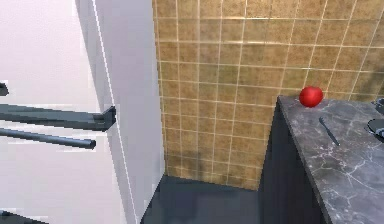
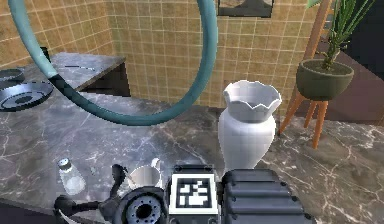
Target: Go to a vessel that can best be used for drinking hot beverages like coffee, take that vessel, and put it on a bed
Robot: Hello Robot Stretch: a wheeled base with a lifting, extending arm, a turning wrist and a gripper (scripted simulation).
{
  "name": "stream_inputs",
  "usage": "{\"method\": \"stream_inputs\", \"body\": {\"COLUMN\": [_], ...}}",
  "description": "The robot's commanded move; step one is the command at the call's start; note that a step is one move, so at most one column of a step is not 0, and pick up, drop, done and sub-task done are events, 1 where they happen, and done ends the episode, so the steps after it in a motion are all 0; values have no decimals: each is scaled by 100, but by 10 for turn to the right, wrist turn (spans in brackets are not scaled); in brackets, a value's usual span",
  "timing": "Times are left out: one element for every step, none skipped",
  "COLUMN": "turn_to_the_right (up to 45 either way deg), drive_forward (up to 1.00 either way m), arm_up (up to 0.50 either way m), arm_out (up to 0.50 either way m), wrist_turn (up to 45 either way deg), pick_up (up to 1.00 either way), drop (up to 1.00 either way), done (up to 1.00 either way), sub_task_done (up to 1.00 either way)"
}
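Cup talk first: the small pale grey cup-shaped thing [image 2: 146,178] stands on the marble countertop [image 2: 320,180] right at my gripper [image 2: 95,190], down at the arm side view's bottom edge. I reckon that's the vessel I'm after.

My guess is it's light, rigid, glazed and a bit slippery, and it'd chip if dropped. I'd take it across the body, fairly low, though I can make out a small handle.

I can tell the gripper holds nothing; the cup sits on the counter right there.

Other stuff:
- a little clear shaker [image 2: 70,178] just beside the cup
- a tall white vase [image 2: 248,130] with a wavy rim, smooth and fragile-looking
- a big glossy teal hoop [image 2: 211,45]
- a tan tiled wall [image 2: 150,40]

In the forward view there's a shiny red apple [image 1: 311,96] on veined dark stone.
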Motion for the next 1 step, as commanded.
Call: {"method": "stream_inputs", "body": {"turn_to_the_right": [0], "drive_forward": [0], "arm_up": [0], "arm_out": [0], "wrist_turn": [300], "pick_up": [0], "drop": [0], "done": [0], "sub_task_done": [0]}}
